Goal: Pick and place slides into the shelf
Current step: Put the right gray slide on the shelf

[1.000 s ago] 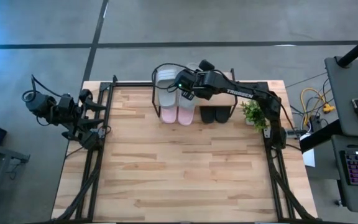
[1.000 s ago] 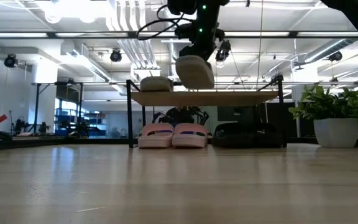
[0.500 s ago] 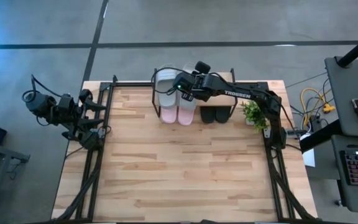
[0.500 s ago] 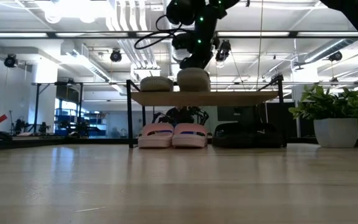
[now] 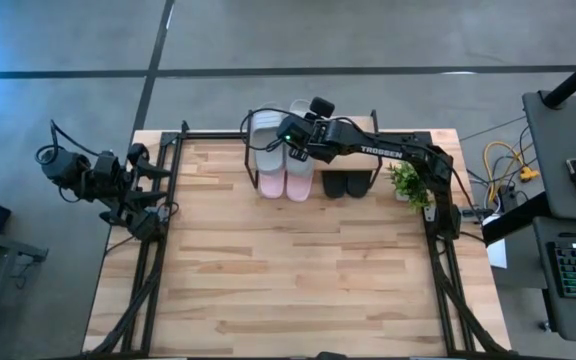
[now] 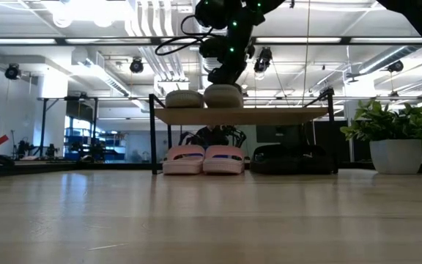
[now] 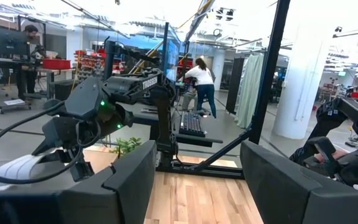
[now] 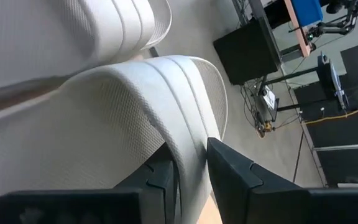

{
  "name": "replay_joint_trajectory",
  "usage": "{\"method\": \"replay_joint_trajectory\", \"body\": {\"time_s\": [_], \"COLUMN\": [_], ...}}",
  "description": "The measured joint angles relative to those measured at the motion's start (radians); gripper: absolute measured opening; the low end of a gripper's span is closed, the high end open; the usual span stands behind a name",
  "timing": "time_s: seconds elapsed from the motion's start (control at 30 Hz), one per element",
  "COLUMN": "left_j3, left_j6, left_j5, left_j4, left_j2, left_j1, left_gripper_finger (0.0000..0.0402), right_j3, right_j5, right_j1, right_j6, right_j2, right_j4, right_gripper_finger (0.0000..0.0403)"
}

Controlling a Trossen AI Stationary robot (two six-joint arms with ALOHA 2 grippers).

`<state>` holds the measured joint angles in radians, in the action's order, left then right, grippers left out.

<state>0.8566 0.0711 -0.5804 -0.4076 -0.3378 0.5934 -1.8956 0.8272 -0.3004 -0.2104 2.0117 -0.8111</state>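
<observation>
Six slides are now accounted for at the shelf [image 5: 368, 132], and the last of them has only just come to rest: a second ago the grey-green slide [image 6: 223, 96] hung tilted in the air above the plank, and now it sits level on the shelf top, just beside its mate, the other grey-green slide [image 6: 184, 98]. The right hand [image 8: 188, 163] has carried it down and further back over the rack, and its fingers [image 8: 229, 167] are narrowly parted and clamped on the slide's wide strap, one finger either side of the ribbed foam, so the slide is set down but not released. Under the plank the pale pink pair [image 6: 204, 159] stand side by side on the worktop [image 5: 288, 270], with the black pair [image 6: 288, 159] next to them towards the potted plant [image 6: 394, 143]. The left hand [image 5: 148, 190] waits at the worktop's left edge, well apart from the shelf, with its fingers spread wide and nothing between them. By my reading the placing is all but finished; what remains is for the right hand to let go of the strap and lift clear without dragging the slide askew or nudging its neighbour off the plank.
</observation>
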Motion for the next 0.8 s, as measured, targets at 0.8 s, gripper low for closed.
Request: {"method": "replay_joint_trajectory", "body": {"time_s": [0.8], "left_j3": [0.0], "left_j6": [0.0], "left_j5": [0.0], "left_j4": [0.004], "left_j2": [0.0], "left_j1": [0.0], "left_gripper_finger": [0.0221], "right_j3": [-0.005], "right_j5": [-0.054], "right_j1": [0.006], "right_j6": [0.19], "right_j2": [0.0], "right_j4": [0.008], "right_gripper_finger": [0.0088]}}
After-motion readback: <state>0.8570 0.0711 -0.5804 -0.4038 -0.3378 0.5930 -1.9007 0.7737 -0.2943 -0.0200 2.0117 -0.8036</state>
